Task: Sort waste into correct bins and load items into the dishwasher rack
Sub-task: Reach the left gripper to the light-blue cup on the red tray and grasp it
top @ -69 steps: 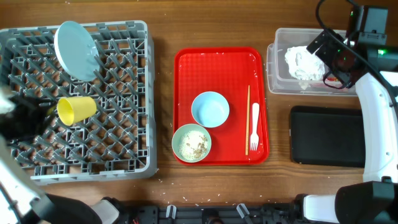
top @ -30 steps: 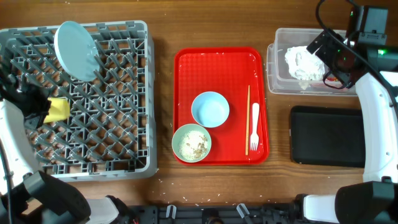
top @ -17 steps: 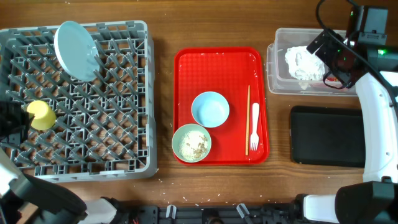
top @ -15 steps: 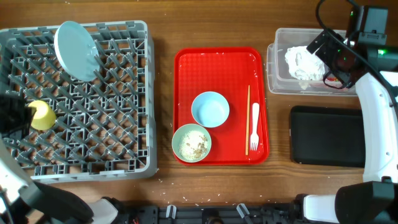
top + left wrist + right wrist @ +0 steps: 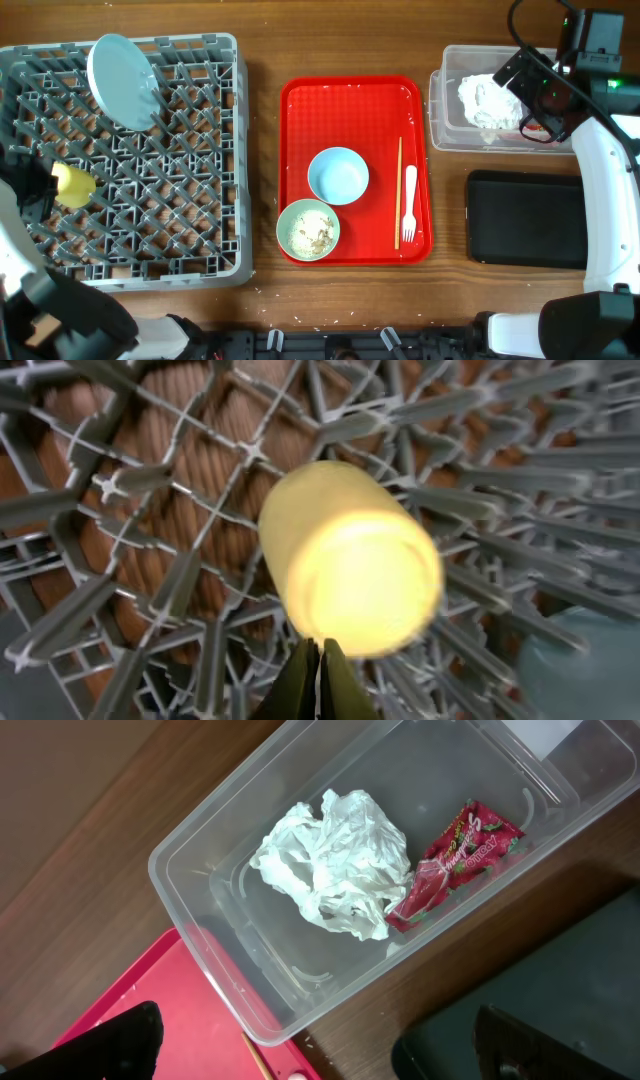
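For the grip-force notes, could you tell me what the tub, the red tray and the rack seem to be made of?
Tub: likely clear plastic, smooth; the table shows through its walls. Red tray: probably moulded plastic, smooth with slight sheen, rounded raised rim. Rack: seemingly matt grey plastic, moulded lattice of pegs.

2 bowls (image 5: pixel 338 175), 1 ea: plate (image 5: pixel 122 80), cup (image 5: pixel 72 184), fork (image 5: pixel 409 205), stick (image 5: pixel 399 190), napkin (image 5: pixel 335 865), wrapper (image 5: pixel 455 865), rack (image 5: pixel 200 45), tub (image 5: pixel 440 120).

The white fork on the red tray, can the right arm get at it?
Probably yes. The fork lies uncovered near the right edge of the tray, close to the stick, and the right gripper hangs open over the nearby tub.
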Tool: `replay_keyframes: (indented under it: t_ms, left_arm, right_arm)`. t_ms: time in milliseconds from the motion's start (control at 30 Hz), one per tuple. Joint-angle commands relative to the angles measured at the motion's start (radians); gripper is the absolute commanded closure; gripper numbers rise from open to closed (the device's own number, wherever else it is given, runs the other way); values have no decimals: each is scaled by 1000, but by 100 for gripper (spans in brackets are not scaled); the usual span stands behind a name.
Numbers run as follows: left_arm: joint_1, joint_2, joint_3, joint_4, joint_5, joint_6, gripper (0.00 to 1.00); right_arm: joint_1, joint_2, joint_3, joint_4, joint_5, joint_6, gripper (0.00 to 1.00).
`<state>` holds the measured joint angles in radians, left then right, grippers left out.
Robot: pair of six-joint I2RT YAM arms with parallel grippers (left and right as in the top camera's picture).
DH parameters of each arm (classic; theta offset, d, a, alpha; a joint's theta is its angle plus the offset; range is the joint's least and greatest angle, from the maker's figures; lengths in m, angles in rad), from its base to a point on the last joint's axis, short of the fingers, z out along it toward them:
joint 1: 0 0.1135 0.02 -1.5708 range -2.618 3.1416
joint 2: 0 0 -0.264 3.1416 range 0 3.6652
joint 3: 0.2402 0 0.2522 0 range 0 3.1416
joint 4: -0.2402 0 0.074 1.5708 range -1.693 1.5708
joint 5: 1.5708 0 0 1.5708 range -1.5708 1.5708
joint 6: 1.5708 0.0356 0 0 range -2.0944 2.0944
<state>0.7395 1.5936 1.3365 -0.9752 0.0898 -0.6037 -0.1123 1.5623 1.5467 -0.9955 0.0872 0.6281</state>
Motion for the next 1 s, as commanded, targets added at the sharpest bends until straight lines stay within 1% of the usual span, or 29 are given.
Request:
replay_keyframes:
  t_ms: [0, 33, 67, 100, 133, 167, 200, 233, 267, 300, 333, 367, 400, 433, 467, 500, 567, 600, 667, 733, 767, 800, 933, 967]
  left_arm:
    - [-58, -154, 10, -12, 472, 160, 96]
    - [-141, -200, 10, -16, 598, 203, 94]
    - [-242, -230, 10, -12, 627, 220, 88]
    - [-327, -242, 10, -3, 620, 234, 66]
    - [-479, -245, 10, 17, 586, 238, 47]
    - [-637, -230, 10, 44, 522, 238, 40]
    - [-796, -201, 10, 78, 435, 237, 39]
    - [-901, -172, 10, 111, 370, 236, 35]
    - [-1025, -128, 10, 160, 282, 230, 27]
    - [-1118, -83, 10, 203, 211, 230, 18]
    - [-1210, -31, 10, 251, 143, 230, 15]
    - [-1294, 29, 10, 306, 87, 230, 15]
    - [-1349, 77, 10, 343, 39, 230, 16]
    - [-1413, 142, 10, 387, -23, 231, 20]
    - [-1446, 179, 10, 411, -58, 235, 22]
    - [-1487, 229, 10, 443, -83, 268, 26]
    - [-1538, 298, 10, 475, -93, 345, 26]
    - [-1565, 329, 10, 478, -138, 358, 28]
    - [-1587, 354, 10, 475, -189, 358, 34]
    - [-1590, 367, 10, 462, -189, 357, 37]
    - [-1590, 370, 10, 452, -189, 357, 41]
    - [-1590, 372, 10, 432, -189, 357, 49]
    - [-1593, 372, 10, 389, -185, 279, 71]
    - [-1593, 372, 10, 374, -173, 278, 73]
  right_arm:
    - [2, 6, 3, 0, 10, 2, 0]
    - [2, 6, 3, 0, 10, 2, 0]
    - [2, 6, 3, 0, 10, 2, 0]
    - [2, 6, 3, 0, 10, 2, 0]
    - [2, 6, 3, 0, 10, 2, 0]
    - [2, 6, 3, 0, 10, 2, 0]
    - [2, 6, 3, 0, 10, 1, 0]
    - [2, 6, 3, 0, 10, 1, 0]
    - [2, 6, 3, 0, 10, 2, 0]
    - [2, 6, 3, 0, 10, 1, 0]
    - [2, 6, 3, 0, 10, 1, 0]
    - [2, 6, 3, 0, 10, 2, 0]
    - [2, 6, 3, 0, 10, 1, 0]
    - [2, 6, 3, 0, 10, 2, 0]
    - [2, 6, 3, 0, 10, 2, 0]
    - [2, 6, 3, 0, 10, 1, 0]
    - [2, 6, 3, 0, 10, 2, 0]
    - [2, 6, 3, 0, 10, 1, 0]
    - [2, 6, 3, 0, 10, 1, 0]
    - [2, 6, 3, 0, 10, 1, 0]
    - [2, 6, 3, 0, 10, 2, 0]
    - [2, 6, 3, 0, 10, 1, 0]
    - [2, 6, 3, 0, 10, 1, 0]
    - [2, 6, 3, 0, 10, 2, 0]
